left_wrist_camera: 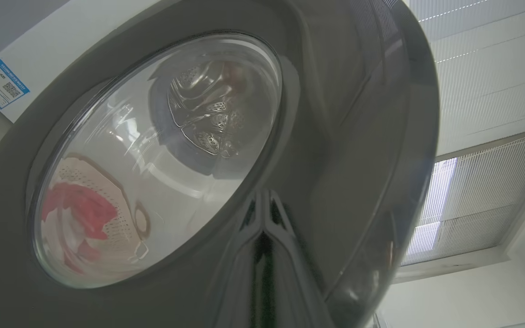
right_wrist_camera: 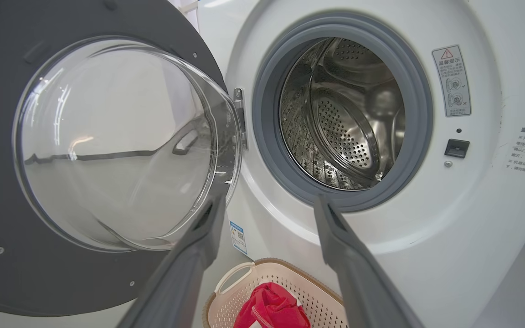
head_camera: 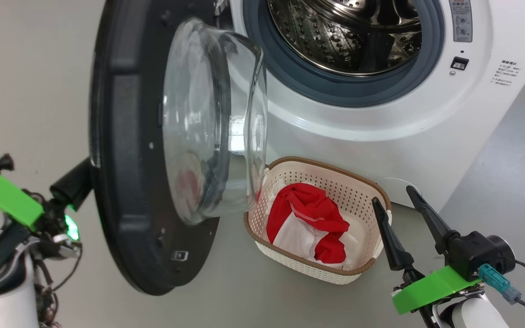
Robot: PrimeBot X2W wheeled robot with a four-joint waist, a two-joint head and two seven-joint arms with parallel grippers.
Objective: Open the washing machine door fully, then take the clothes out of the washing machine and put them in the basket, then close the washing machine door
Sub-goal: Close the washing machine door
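The basket [head_camera: 335,166] sits on the floor [head_camera: 244,305] just before the washing machine [head_camera: 381,123], holding the clothes [head_camera: 308,214] in a red-and-white heap, while the drum [right_wrist_camera: 344,123] shows perforated steel inside its grey ring [right_wrist_camera: 262,114]. The washing machine door [head_camera: 126,182] stands swung out leftward, its glass bowl [head_camera: 212,118] covering the basket's left corner in the head view (red blurs through it). The right gripper [head_camera: 391,195] hovers beside the basket, fingers spread wide with nothing between them; the left gripper [left_wrist_camera: 262,255], fingers pressed together, meets the door's glossy outer face, largely hidden behind its rim from the head.

Bright even light, glare on washing machine door [left_wrist_camera: 344,136], wide-angle edge warping.
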